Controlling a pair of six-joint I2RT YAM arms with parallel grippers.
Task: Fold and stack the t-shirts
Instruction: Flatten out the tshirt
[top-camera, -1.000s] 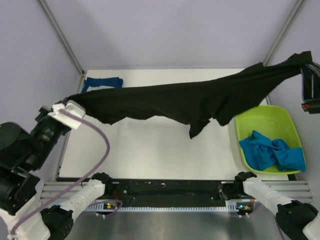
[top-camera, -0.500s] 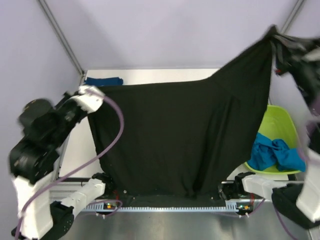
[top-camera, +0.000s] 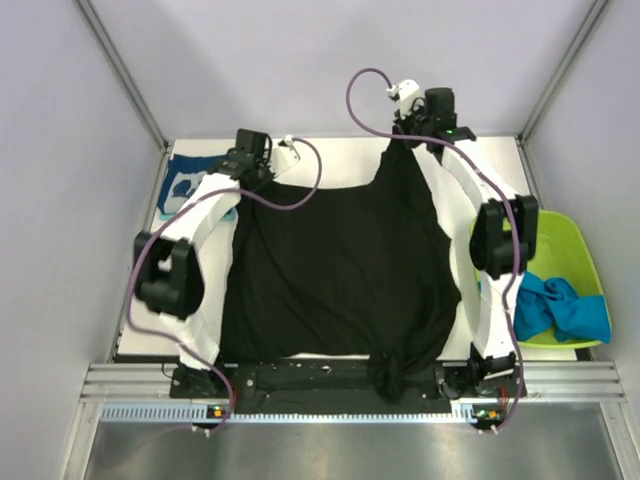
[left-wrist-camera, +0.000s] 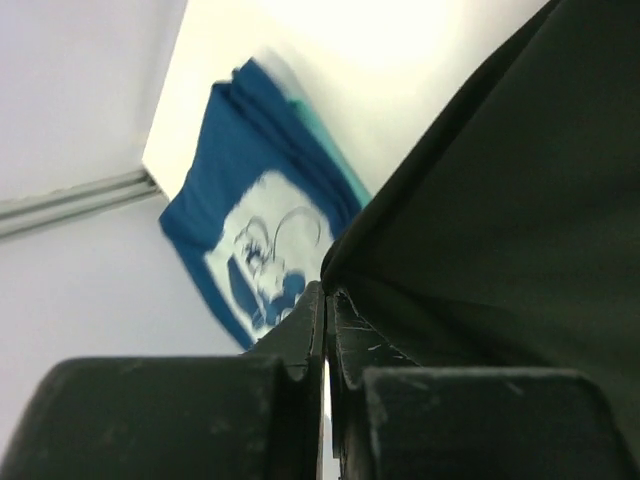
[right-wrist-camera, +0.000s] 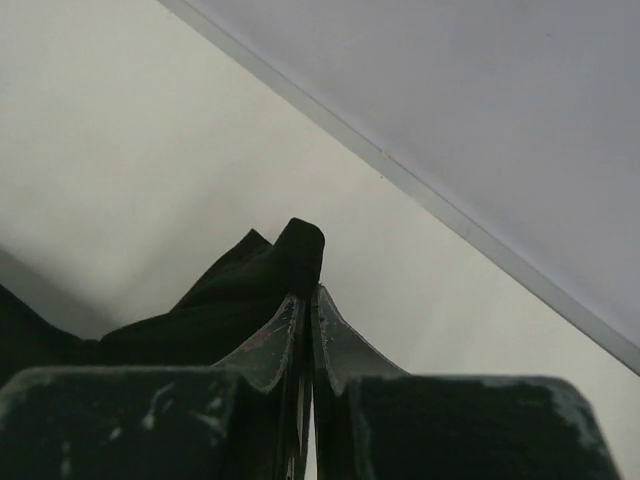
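Big black t-shirt (top-camera: 340, 270) is spread out over most of the counter (top-camera: 330, 150), with both arms stretched to the far side of it. The left end effector (left-wrist-camera: 326, 300) is pinched tight on the shirt's far-left corner, fingers pretty much together with just the cloth edge between them. The right end effector (right-wrist-camera: 308, 292) is doing the same at the far-right corner, clamped on a little peak of black fabric that pokes out past the fingertips. From above, that right corner pulls into a narrow point, so the far edge sits unevenly, with the right side reaching farther back than the left. The near hem is bunched into a knotty lump hanging over the front edge of the counter, a bit right of centre. The navy shirt (top-camera: 188, 187) with the white cartoon print lies folded in the far-left corner, just beside the left end effector. Over on the right, the lime-green tub (top-camera: 560, 232) holds crumpled bright blue shirts (top-camera: 555, 308).
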